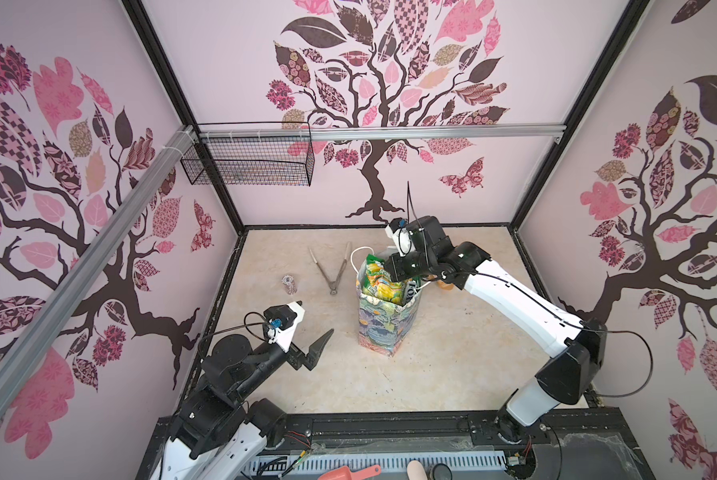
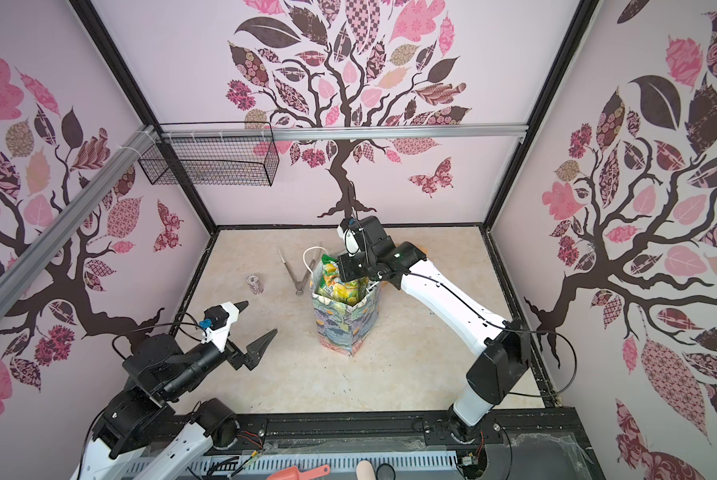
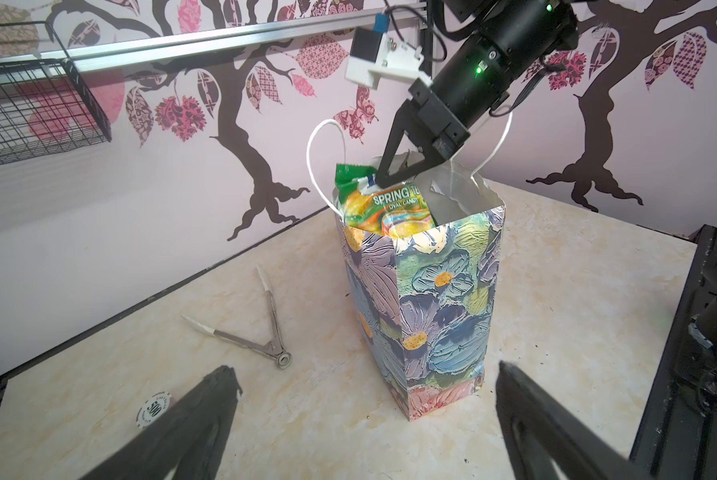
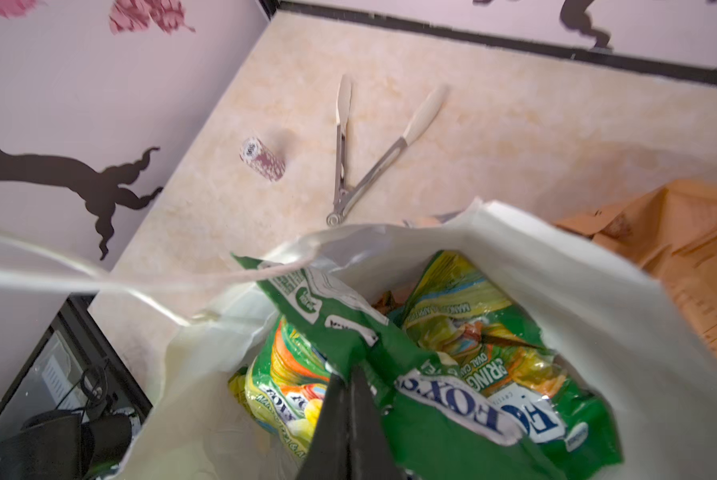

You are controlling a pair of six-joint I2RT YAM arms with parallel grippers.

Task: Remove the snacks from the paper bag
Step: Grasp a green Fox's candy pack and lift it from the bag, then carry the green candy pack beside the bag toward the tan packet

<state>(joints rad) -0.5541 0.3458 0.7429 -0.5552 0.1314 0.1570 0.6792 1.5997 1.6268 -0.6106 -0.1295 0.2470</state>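
Note:
The floral paper bag (image 1: pixel 383 328) (image 2: pixel 342 324) (image 3: pixel 439 299) stands upright mid-table, its white inside (image 4: pixel 577 299) showing. Green-yellow snacks fill its mouth. One FOX'S pouch (image 1: pixel 378 279) (image 2: pixel 336 279) (image 3: pixel 383 203) (image 4: pixel 464 399) pokes above the rim, and a second green-yellow pouch (image 4: pixel 284 386) lies beside it. My right gripper (image 3: pixel 379 180) (image 4: pixel 350 368) reaches into the bag's mouth from above, shut on the top edge of the raised pouch. My left gripper (image 1: pixel 313 320) (image 2: pixel 260 319) (image 3: pixel 365 374) hovers open and empty, left of the bag and nearer the front.
Metal tongs (image 1: pixel 332 270) (image 3: pixel 265 328) (image 4: pixel 365 166) lie open left of the bag. A stack of poker chips (image 1: pixel 289 284) (image 3: pixel 155 409) (image 4: pixel 263 164) sits further left. An orange-brown packet (image 4: pixel 660 241) lies behind the bag. A wire basket (image 1: pixel 248 162) hangs on the back wall.

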